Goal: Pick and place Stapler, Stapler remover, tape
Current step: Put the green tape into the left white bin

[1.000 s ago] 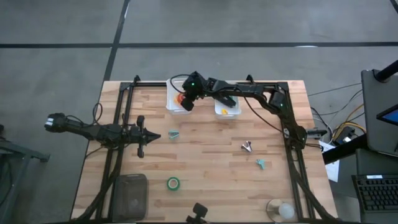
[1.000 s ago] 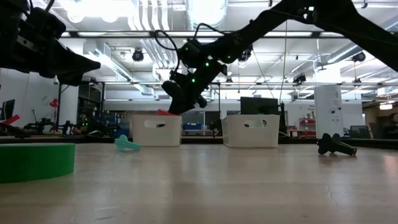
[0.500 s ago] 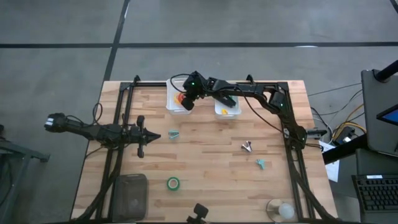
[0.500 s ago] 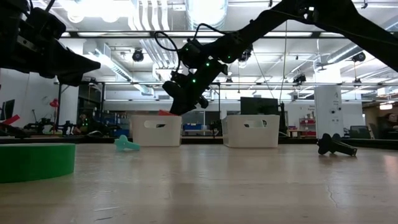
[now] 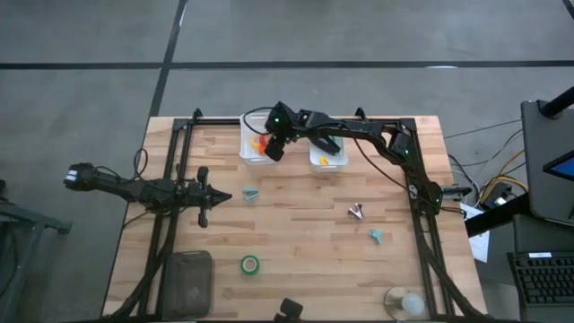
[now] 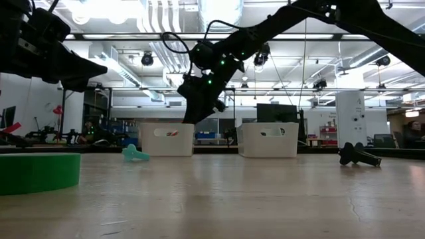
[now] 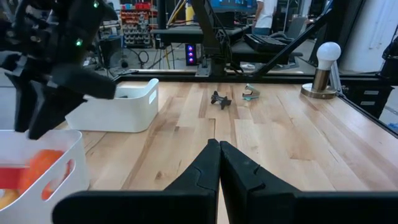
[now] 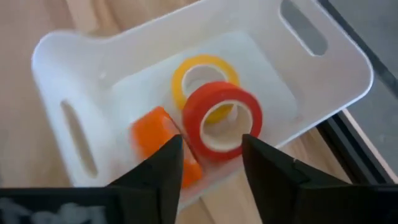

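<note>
**Right gripper lets go over the left bin**

Since a second ago the right gripper (image 5: 273,151) has spread its fingers above the left white bin (image 5: 245,148); the red tape roll (image 8: 222,121) that showed at its tip then now sits free between the parted fingers, over the bin's inside, with nothing clamped on it. Whether the roll has landed cannot be told.

Near the front edge of the table lies the green tape roll (image 5: 250,265), flat on the wood and well apart from both arms. Farther back, the left gripper (image 5: 223,194) hangs still over the left side of the table with its fingers pressed together and nothing between them. Just beside its tip lies a teal staple remover (image 5: 251,194). On the right side lie a grey staple remover (image 5: 357,211) and, nearer the front, another teal staple remover (image 5: 376,236).

At the far edge stand the two bins. Inside the left one lie a yellow tape roll (image 8: 202,78) and an orange block (image 8: 158,134), blurred. The right white bin (image 5: 316,160) holds the black stapler (image 5: 329,146).
</note>
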